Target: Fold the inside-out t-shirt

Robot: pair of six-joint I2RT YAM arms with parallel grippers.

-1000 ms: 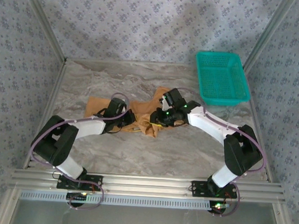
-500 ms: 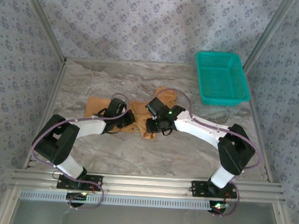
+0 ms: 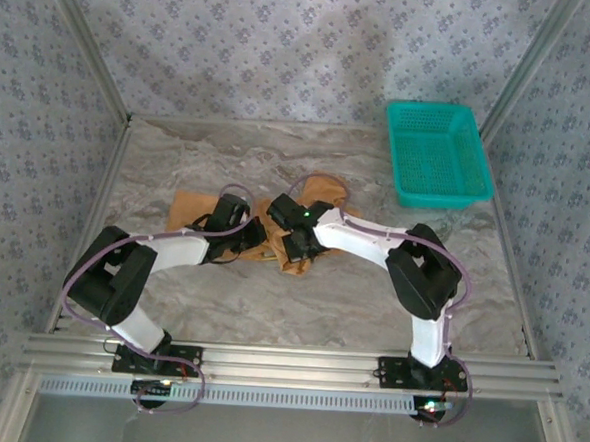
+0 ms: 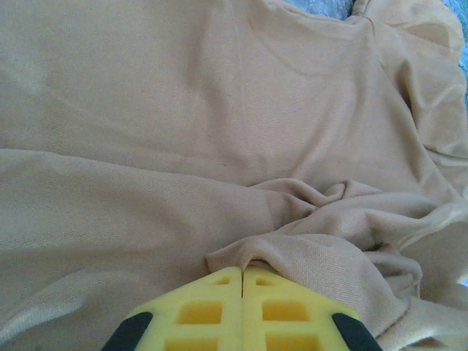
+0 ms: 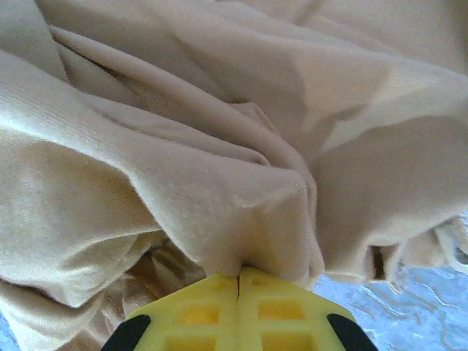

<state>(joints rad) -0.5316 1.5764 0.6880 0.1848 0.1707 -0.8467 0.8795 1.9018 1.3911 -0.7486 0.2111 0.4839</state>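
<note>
From above — basket [image 3: 437,155]; wrists — pinched t-shirt [image 5: 219,197].

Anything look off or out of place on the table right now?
Only the t-shirt: bunched and wrinkled mid-table rather than flat, with the left gripper and right gripper each shut on a fold. Teal basket sits upright, nothing spilled or torn.

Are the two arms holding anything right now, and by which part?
Both pinch the tan soft cloth t-shirt: the left end effector grips a raised wrinkle of fabric, the right end effector a bunched fold.
</note>
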